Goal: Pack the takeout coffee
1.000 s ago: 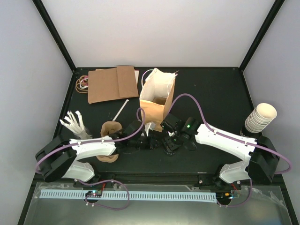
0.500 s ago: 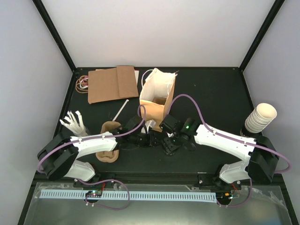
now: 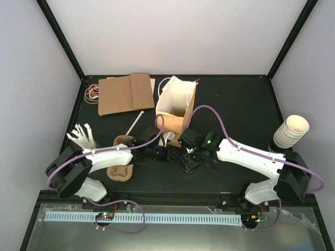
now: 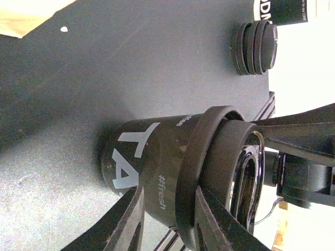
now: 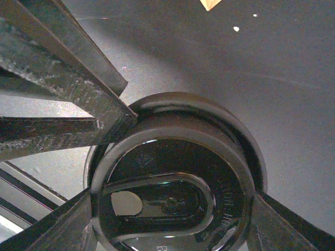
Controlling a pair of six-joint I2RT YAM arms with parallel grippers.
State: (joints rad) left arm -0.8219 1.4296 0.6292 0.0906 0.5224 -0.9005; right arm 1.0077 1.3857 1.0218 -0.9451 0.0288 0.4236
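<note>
Black table (image 3: 235,104), dark coffee cup (image 4: 141,167), brown paper and cream cups around them.
The coffee cup was near-black with white lettering and carried a glossy black lid (image 5: 172,193). The upright bag (image 3: 175,97) was brown outside and white inside. The flat sheet (image 3: 123,94) and pulp tray (image 3: 121,142) were plain brown, the stacked cups (image 3: 292,130) cream, the cutlery (image 3: 84,137) white. The right arm (image 3: 251,157) was white with black joints, a purple cable (image 3: 209,109) and a green light (image 3: 210,140).
</note>
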